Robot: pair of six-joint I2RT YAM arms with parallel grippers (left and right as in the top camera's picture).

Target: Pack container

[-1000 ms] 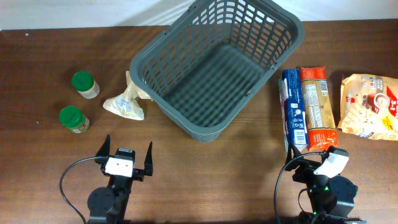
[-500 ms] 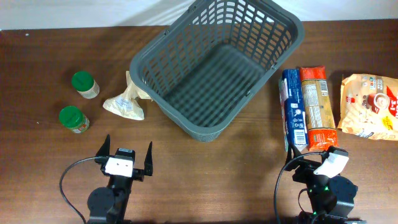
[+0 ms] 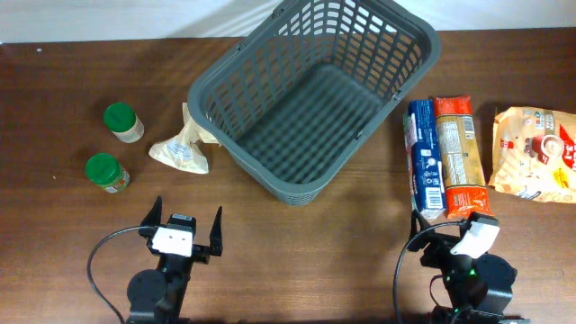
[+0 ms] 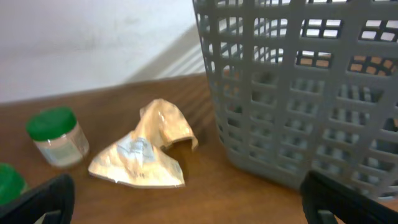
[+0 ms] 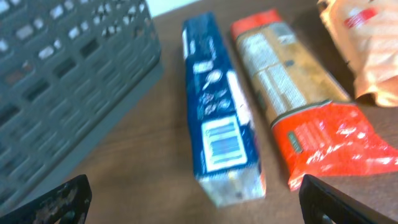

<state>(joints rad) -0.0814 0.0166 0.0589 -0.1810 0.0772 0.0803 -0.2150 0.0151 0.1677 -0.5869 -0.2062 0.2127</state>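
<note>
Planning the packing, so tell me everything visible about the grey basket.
The container is a large dark grey plastic basket, rectangular with rounded corners, a thick rim and slotted lattice walls and base. It stands upright and empty on the brown table, turned at an angle. A crumpled tan packet lies close beside its left wall.

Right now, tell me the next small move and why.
Probably ease the right end effector forward over the blue packet: it stands open, that packet lies closest ahead, and the basket holds nothing yet.

Dark brown wooden table (image 3: 54, 108) under even light, white wall (image 4: 93, 37) along its far edge
</note>
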